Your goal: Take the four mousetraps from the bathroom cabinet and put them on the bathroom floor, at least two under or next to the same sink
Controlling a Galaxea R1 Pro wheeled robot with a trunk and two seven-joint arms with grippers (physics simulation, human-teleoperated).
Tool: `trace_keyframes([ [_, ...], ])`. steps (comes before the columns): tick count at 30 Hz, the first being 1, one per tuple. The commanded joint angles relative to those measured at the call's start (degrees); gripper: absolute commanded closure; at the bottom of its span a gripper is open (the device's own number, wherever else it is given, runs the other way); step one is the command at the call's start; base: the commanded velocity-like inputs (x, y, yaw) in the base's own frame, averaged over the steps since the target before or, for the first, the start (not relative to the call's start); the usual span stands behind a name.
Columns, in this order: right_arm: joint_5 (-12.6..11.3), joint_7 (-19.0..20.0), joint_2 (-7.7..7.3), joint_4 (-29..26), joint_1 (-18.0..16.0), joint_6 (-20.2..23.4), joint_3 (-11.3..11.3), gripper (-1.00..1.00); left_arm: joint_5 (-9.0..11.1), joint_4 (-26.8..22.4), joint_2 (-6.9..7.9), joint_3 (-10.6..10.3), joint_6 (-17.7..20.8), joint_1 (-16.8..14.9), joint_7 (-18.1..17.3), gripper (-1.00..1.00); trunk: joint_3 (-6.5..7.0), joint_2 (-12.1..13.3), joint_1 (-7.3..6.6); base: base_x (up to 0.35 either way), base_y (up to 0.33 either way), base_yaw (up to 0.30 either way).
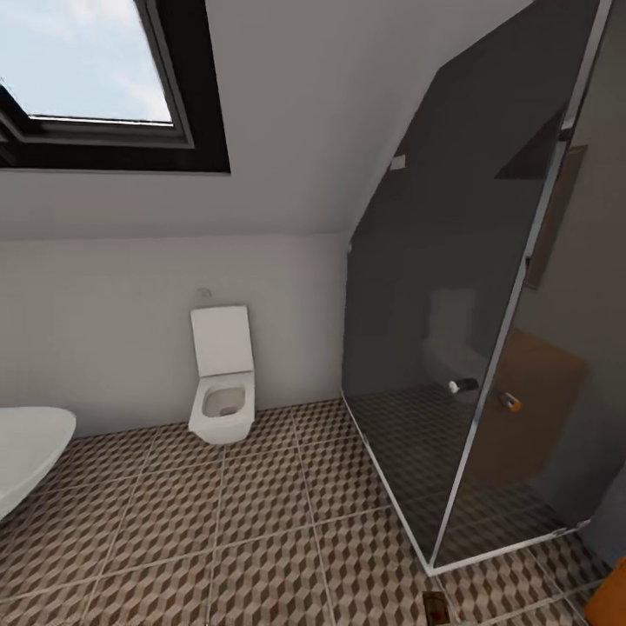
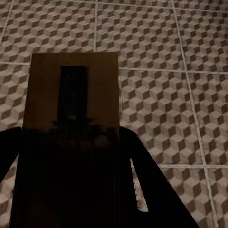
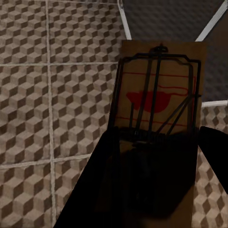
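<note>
Right wrist: mousetrap (image 3: 159, 118) in end effector (image 3: 156, 190).

A flat rectangular tan-wood mousetrap (image 3: 159, 128) with dark wire spring and a red spot sits face up between the right gripper's (image 3: 156, 190) dark jaws, above the brown, beige and white cube-patterned tiled bathroom floor (image 3: 57, 95). A second tan-wood mousetrap (image 2: 71, 118), shadowed and bearing a dark bar, is held between the left gripper's (image 2: 71, 190) jaws over the same tiles. In the head view, a small dark mousetrap-like board (image 1: 434, 606) is held above the floor near the bottom edge, its detail too small to make out.
</note>
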Motion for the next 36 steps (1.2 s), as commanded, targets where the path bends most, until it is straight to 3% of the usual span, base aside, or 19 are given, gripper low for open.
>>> trace_keyframes([
  [1,0.63,-0.31,-0.01,0.22,-0.07,-0.29,-0.45,1.00,0.44,0.23,-0.03,-0.26,-0.21,-0.07,-0.34,1.00,-0.02,-0.04,0.02,0.000,0.000,0.300],
  [33,0.57,-0.16,-0.18,0.20,-0.07,-0.34,-0.57,1.00,0.42,0.23,-0.03,-0.26,-0.13,-0.07,-0.51,1.00,-0.02,-0.04,0.02,0.000,0.000,0.300],
  [36,0.54,4.71,-1.21,0.20,-0.07,-0.32,-0.54,1.00,0.40,0.23,-0.03,-0.26,-0.12,-0.07,-0.49,1.00,-0.02,-0.04,0.02,0.000,0.000,0.300],
])
